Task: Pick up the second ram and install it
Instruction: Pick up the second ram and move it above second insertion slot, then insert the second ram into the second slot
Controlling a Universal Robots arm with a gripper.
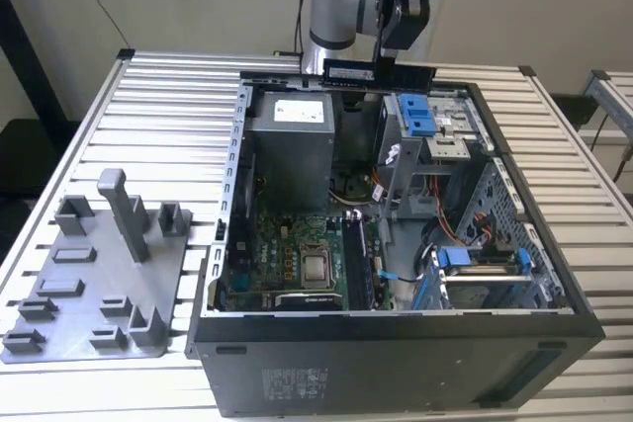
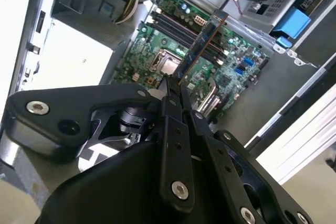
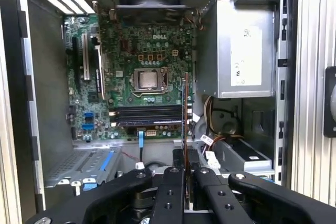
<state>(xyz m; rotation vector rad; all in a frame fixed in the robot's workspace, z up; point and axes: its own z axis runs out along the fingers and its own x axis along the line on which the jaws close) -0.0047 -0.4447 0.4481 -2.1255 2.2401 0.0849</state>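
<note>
My gripper (image 1: pixel 386 58) hangs above the back rim of the open computer case (image 1: pixel 396 343), shut on the second ram (image 1: pixel 415 72). The ram is a long dark stick held level and on edge. In the second wrist view the ram (image 2: pixel 202 45) juts out from between my gripper (image 2: pixel 173 85) fingers, over the green motherboard (image 2: pixel 231 61). In the first wrist view the ram (image 3: pixel 185 114) appears edge-on as a thin line in my gripper (image 3: pixel 185 163), crossing the black memory slots (image 3: pixel 149 115) well above them. At least one slot looks filled by a dark stick.
A grey power supply (image 1: pixel 292 145) fills the case's back corner beside the motherboard (image 1: pixel 297 244). Drive cages with blue latches (image 1: pixel 415 111) and loose cables (image 1: pixel 445 234) crowd the exterior view's right. A grey fixture plate (image 1: pixel 99 274) lies on the slatted table at that view's left.
</note>
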